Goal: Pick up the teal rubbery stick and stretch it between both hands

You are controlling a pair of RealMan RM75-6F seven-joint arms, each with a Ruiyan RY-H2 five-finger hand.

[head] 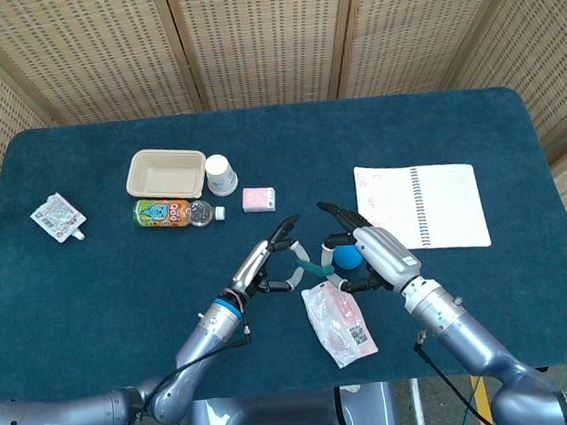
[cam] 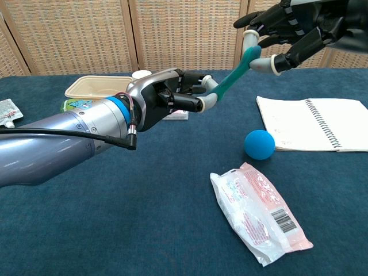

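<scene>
The teal rubbery stick (cam: 233, 75) hangs in the air above the table, slanting up from lower left to upper right. My left hand (cam: 172, 99) pinches its lower end between thumb and fingertips. My right hand (cam: 287, 26) pinches the upper end, its other fingers spread. In the head view the teal stick (head: 312, 265) shows as a short piece between the left hand (head: 268, 264) and the right hand (head: 373, 252).
A blue ball (cam: 259, 144) and a pink-white snack packet (cam: 259, 211) lie below the hands. An open spiral notebook (cam: 316, 123) is to the right. A beige tray (head: 165, 174), white cup (head: 221, 174), drink bottle (head: 173, 213), pink box (head: 258, 199) and pouch (head: 58, 216) sit at the back left.
</scene>
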